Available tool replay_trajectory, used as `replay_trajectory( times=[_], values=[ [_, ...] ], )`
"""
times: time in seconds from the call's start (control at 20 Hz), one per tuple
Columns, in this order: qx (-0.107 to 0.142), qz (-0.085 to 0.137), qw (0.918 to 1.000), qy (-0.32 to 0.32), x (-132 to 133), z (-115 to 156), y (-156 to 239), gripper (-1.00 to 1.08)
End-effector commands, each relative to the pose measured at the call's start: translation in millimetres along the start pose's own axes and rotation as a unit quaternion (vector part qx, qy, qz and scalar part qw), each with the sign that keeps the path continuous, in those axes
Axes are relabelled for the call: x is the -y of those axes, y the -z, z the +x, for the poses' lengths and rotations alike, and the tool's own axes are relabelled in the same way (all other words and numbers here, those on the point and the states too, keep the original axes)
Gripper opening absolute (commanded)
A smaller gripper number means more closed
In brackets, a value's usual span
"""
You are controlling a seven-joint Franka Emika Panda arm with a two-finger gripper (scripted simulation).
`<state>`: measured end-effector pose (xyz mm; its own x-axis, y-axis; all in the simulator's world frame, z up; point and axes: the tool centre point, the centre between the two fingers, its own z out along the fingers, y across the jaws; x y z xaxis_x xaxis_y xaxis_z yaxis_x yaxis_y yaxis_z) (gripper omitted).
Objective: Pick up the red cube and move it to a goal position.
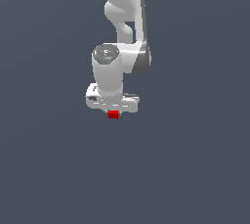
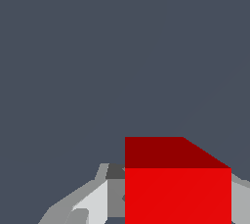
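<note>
The red cube [image 1: 113, 114] is tiny and bright red and shows just under the white gripper [image 1: 113, 111] in the exterior view. In the wrist view the red cube [image 2: 178, 189] fills the space between the two fingers. One grey-white finger [image 2: 110, 198] lies against one side of it, and the other finger [image 2: 240, 201] lies against the opposite side. The gripper [image 2: 178, 208] is shut on the cube. The fingertips are hidden behind the cube and the hand. I cannot tell how high the cube is above the surface.
The white arm [image 1: 122, 17] reaches down from the top of the exterior view. All around it is a plain dark grey-blue surface [image 1: 195, 169] with no other object or mark showing.
</note>
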<state>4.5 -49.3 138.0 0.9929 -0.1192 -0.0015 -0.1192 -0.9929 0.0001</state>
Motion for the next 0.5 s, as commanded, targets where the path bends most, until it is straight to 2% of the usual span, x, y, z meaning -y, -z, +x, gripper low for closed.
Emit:
replay_trajectory(
  times=[0.0, 0.45],
  values=[
    [0.0, 0.0, 1.0, 0.0, -1.9, 3.8, 29.5, -1.0],
    [-0.001, 0.0, 1.0, 0.0, -8.5, 18.5, 129.5, -1.0]
  ],
)
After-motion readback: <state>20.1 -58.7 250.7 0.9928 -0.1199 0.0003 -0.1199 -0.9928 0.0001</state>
